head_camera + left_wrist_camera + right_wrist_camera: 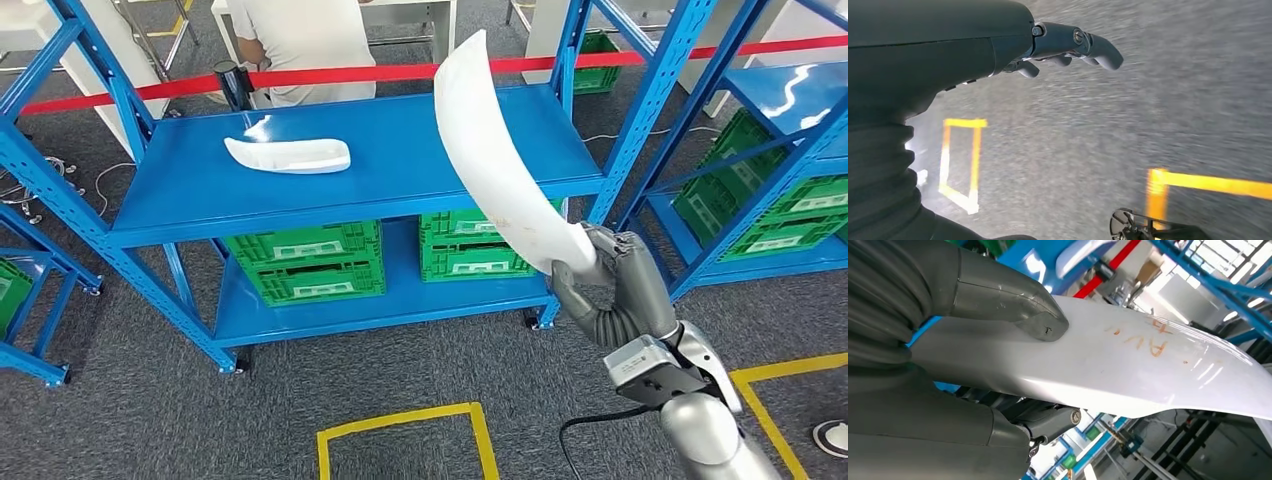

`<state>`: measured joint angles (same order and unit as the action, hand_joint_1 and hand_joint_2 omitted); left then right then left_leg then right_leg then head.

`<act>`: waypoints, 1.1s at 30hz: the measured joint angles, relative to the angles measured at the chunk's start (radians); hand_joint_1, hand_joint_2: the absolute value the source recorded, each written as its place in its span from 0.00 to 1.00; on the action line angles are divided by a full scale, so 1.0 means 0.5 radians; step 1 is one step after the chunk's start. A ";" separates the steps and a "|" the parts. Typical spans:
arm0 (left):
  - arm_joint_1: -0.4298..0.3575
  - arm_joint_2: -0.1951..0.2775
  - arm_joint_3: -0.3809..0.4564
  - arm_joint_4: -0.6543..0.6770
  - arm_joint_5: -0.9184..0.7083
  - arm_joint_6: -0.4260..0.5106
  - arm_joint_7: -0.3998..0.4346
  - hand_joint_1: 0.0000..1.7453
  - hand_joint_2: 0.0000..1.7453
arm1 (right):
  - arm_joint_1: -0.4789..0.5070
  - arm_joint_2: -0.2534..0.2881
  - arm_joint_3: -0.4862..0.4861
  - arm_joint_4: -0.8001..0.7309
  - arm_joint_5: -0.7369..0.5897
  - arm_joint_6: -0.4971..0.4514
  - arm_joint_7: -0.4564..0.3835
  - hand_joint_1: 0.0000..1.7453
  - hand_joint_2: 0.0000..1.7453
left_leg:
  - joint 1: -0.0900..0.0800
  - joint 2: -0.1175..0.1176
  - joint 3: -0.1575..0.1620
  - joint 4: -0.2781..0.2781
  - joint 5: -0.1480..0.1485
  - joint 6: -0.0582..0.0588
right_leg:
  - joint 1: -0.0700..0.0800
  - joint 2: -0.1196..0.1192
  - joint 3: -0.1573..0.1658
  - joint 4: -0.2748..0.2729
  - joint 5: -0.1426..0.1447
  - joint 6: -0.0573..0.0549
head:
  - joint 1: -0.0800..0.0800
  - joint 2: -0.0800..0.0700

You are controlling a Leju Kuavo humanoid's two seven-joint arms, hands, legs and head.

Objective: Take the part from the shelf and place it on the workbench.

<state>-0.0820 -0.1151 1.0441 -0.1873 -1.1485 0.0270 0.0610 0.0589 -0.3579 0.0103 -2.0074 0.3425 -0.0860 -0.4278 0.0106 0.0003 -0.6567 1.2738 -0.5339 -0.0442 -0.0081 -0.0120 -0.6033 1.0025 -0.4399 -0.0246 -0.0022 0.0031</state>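
My right hand grips the lower end of a long, curved white part, which stands up and leans toward the blue shelf in the head view. The right wrist view shows the thumb pressed on the white part, which carries faint orange marks. A second white part lies flat on the shelf's top board, toward its left. My left hand hangs over the grey floor with its fingers apart and nothing in it.
Green crates fill the lower shelf level, with more in the rack at right. A person sits behind the shelf beyond a red tape. Yellow floor markings outline squares on the grey carpet.
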 joint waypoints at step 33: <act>-0.120 -0.030 -0.073 -0.011 -0.067 0.033 -0.138 0.00 1.00 | -0.225 0.097 0.225 -0.137 0.050 0.257 0.111 1.00 1.00 | 0.000 -0.002 0.227 -0.296 0.026 -0.005 | 0.008 0.000 -0.087 0.016 0.067 0.015 | 0.000 0.000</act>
<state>-0.1422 -0.1300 1.0075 -0.1930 -1.1820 0.0435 -0.0083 -0.0533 -0.3093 0.1228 -2.0757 0.3676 0.0423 -0.3722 0.0104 -0.0006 -0.5434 1.1259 -0.5211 -0.0469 -0.0041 -0.0122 -0.6467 1.0104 -0.4064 -0.0171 -0.0024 0.0031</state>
